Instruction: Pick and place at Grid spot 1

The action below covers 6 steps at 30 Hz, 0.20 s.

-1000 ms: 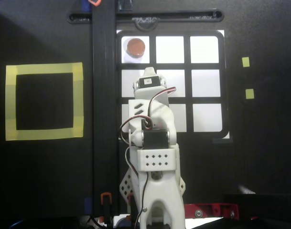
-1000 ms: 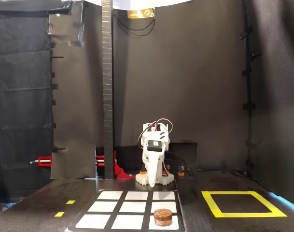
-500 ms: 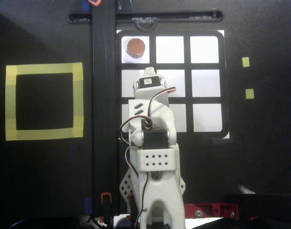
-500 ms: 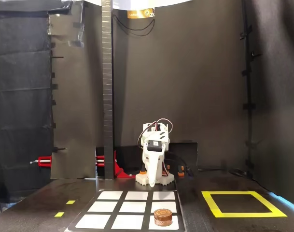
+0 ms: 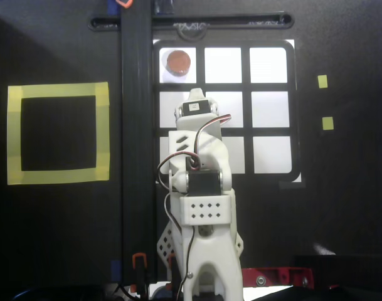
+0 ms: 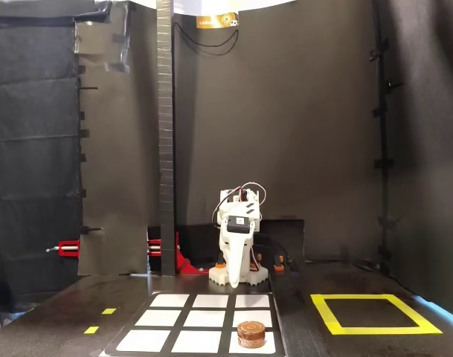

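In the overhead view the white plastic arm (image 5: 200, 188) is covering parts of the grid's left and middle columns, and its gripper (image 5: 194, 105) is folded under the wrist housing, so I cannot tell how the jaws are standing. The fixed view (image 6: 236, 256) is showing it head-on and too small to settle this. A brown, round, flat-topped puck (image 5: 178, 61) (image 6: 251, 333) is sitting in Grid spot 1 (image 5: 164, 72), the glowing white square cell at eleven o'clock of the black-framed grid (image 5: 247, 88). A matte yellow-tape square outline (image 5: 58, 91) is lying well apart at nine o'clock on the black table.
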Tool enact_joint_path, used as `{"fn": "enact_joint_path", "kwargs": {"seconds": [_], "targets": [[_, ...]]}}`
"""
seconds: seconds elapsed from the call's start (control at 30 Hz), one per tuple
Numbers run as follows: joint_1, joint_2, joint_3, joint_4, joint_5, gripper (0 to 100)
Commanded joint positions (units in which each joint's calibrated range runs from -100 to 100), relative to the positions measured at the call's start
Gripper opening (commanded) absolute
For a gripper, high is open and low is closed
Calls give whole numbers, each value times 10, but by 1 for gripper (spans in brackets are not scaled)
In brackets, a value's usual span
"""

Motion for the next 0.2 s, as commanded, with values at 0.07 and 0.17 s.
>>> {"fn": "enact_joint_path", "kwargs": {"seconds": [0.07, 0.17], "targets": [[-1, -2, 2, 2, 1, 0], [-1, -2, 2, 2, 1, 0]]}}
